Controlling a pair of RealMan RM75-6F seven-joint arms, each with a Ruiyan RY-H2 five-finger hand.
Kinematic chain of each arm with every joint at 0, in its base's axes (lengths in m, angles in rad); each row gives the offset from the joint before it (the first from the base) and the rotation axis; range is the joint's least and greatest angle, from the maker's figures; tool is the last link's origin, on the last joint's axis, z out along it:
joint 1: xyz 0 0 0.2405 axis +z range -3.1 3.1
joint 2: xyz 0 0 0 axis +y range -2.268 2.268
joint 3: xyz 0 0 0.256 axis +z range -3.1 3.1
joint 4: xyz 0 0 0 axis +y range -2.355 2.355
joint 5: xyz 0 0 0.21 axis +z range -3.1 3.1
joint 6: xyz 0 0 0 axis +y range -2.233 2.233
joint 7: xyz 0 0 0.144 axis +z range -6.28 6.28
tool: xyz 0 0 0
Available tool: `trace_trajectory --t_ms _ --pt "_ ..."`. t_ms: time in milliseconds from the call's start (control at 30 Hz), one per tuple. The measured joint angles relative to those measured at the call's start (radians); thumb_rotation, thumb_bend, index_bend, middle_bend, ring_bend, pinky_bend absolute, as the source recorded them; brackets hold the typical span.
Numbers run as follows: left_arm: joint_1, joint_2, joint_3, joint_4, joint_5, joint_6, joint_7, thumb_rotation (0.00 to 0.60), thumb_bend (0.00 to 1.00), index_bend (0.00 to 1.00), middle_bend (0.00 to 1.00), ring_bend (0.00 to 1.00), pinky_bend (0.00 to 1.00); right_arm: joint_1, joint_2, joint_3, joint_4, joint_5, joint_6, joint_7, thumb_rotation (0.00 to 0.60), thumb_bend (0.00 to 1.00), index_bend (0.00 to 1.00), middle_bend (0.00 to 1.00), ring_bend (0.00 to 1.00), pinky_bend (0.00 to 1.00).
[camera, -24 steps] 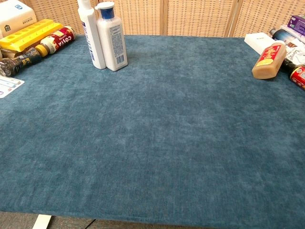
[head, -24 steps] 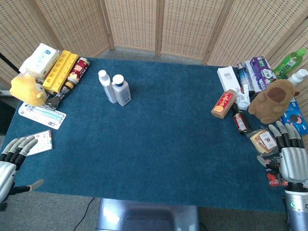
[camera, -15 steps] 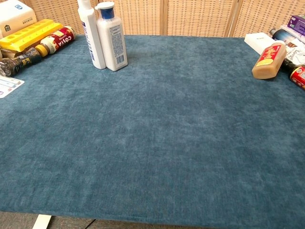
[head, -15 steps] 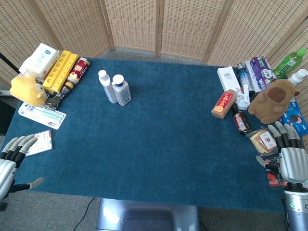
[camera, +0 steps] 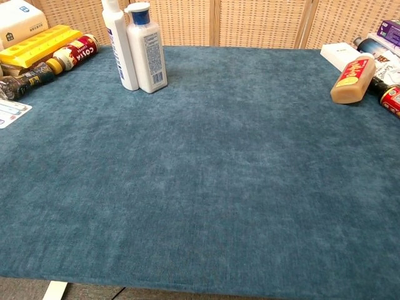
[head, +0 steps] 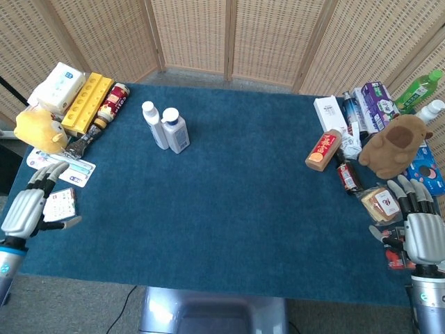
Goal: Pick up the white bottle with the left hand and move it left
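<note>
Two white bottles stand upright and touching at the table's far left-middle: a slim one with a white cap (head: 154, 124) (camera: 120, 44) and a wider one with a blue cap (head: 175, 130) (camera: 146, 50). My left hand (head: 29, 207) hovers over the table's near left edge, fingers apart and holding nothing, well short of the bottles. My right hand (head: 420, 227) sits open at the near right edge. Neither hand shows in the chest view.
On the left lie a tissue box (head: 57, 85), a yellow tray (head: 86, 104), a red can (head: 112, 101), a yellow plush (head: 39, 130), a toothbrush pack (head: 61, 167) and a small card (head: 59, 205). Right side holds a brown bottle (head: 323, 150), a brown plush (head: 395, 145), boxes and snacks.
My left hand has moved forward and slightly down above the table's left edge, over the small card. The right hand and both bottles have stayed put.
</note>
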Motion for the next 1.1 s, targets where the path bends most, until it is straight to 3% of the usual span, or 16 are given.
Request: trace_trajectory --t_ms 667,1100 --pt "-0.354 -0.356 -0.229 0.464 -0.332 -0.296 0.078 0.600 0.00 0.04 0.00 0.00 0.00 -0.004 0.044 -0.001 -0.068 0.006 -0.021 0.039 0.600 0.00 0.12 0.03 0.00 0.01" --pt "-0.535 -0.593 -0.293 0.787 -0.421 -0.391 0.121 0.600 0.00 0.00 0.00 0.00 0.00 -0.003 0.067 0.004 -0.084 0.024 -0.043 0.077 0.600 0.00 0.13 0.03 0.00 0.00"
